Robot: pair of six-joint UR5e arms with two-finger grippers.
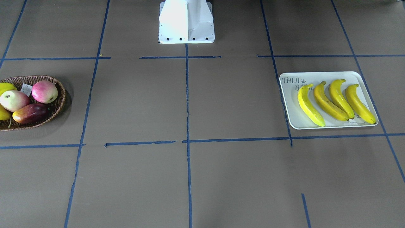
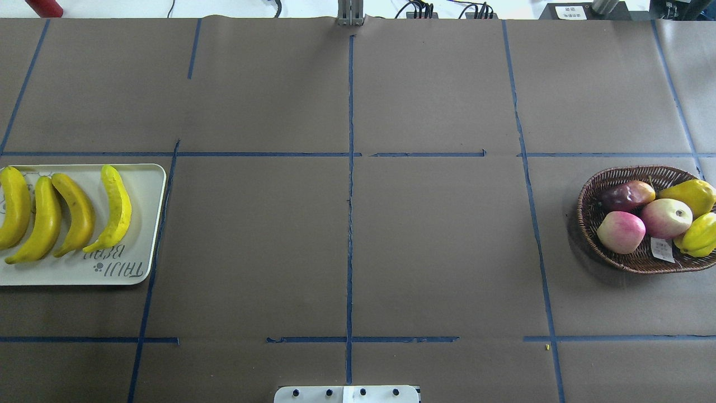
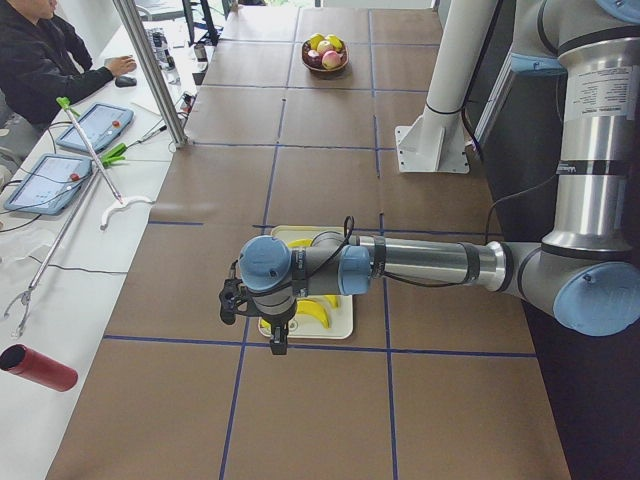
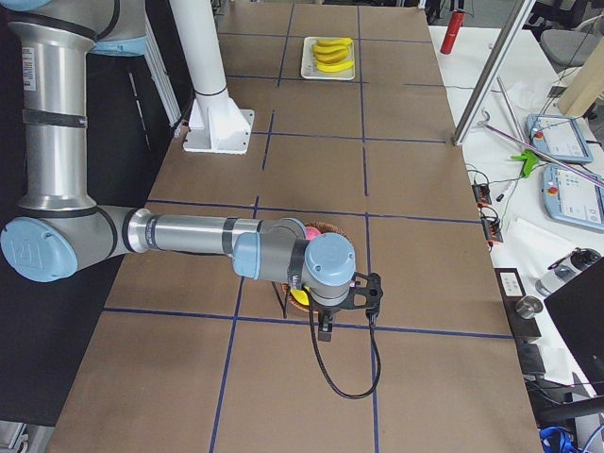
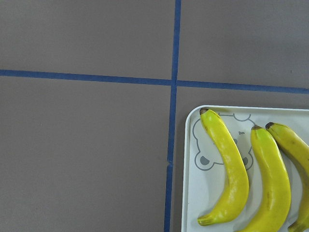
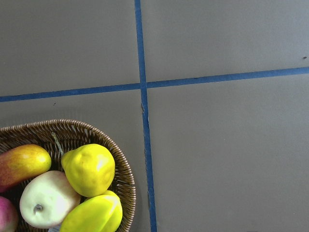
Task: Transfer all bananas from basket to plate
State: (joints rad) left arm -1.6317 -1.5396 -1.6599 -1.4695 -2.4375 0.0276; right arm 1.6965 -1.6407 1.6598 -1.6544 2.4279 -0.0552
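Four yellow bananas [image 1: 335,99] lie side by side on the white plate [image 1: 319,77], which the overhead view [image 2: 146,190] shows at the far left. The left wrist view shows bananas [image 5: 231,169] on the plate's bear corner [image 5: 192,193]. The wicker basket [image 1: 59,103] at the other end holds no banana, as the overhead view [image 2: 590,224] also shows. My left gripper [image 3: 252,325] hangs above the plate and my right gripper [image 4: 349,316] above the basket [image 6: 124,176]. They show only in the side views, so I cannot tell if either is open or shut.
The basket holds two pink apples [image 2: 621,231], a red-yellow mango [image 2: 626,195], a yellow pear and a yellow star fruit. The white robot base [image 1: 186,22] stands at the table's middle edge. An operator [image 3: 45,55] sits beside tablets, and a red cylinder [image 3: 38,367] lies off the table.
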